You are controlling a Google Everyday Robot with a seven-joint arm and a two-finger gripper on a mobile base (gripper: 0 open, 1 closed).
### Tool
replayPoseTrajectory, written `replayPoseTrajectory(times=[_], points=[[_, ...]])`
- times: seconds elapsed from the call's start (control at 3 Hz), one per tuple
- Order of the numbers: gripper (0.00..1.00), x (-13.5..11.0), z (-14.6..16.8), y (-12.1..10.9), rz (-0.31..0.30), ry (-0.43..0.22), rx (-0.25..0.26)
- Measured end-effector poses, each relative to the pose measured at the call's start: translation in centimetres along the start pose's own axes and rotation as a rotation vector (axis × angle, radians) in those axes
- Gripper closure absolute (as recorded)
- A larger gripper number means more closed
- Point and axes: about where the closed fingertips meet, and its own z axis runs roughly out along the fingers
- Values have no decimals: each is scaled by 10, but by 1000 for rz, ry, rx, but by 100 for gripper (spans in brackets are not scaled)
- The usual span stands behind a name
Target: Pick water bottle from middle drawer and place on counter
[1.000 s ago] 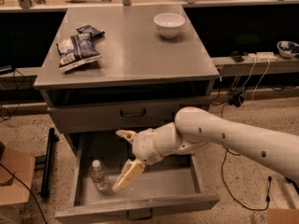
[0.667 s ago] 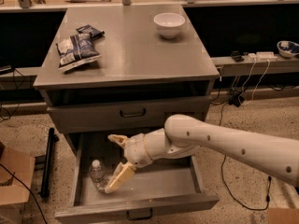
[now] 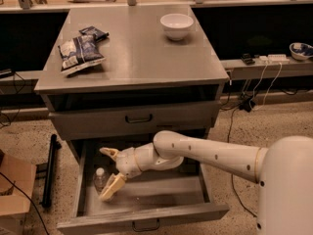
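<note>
- Gripper (image 3: 108, 173) is down in the drawer, jaws spread wide, gripping nothing.
- Counter (image 3: 146, 58): no bottle on it yet.
- Middle drawer (image 3: 146, 199) stands pulled out below the counter's front edge.
- Water bottle (image 3: 100, 179) stands upright below the front-left corner, just beside the gripper; I judge grasp, lift and placing all remain.

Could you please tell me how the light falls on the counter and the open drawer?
Camera view: the counter shows a soft sheen, no harsh glare; the middle drawer is dimmer, shaded by the drawer above; the open hand sits inside it by the water bottle, both dimly lit.
</note>
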Motion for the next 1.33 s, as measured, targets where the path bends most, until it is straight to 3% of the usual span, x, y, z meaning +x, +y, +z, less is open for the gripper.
replayPoseTrajectory(times=[0.67, 1.0, 1.33], points=[[0, 49, 44, -20, 29, -38, -47], [27, 67, 49, -23, 62, -37, -50], [50, 67, 49, -23, 62, -37, -50]])
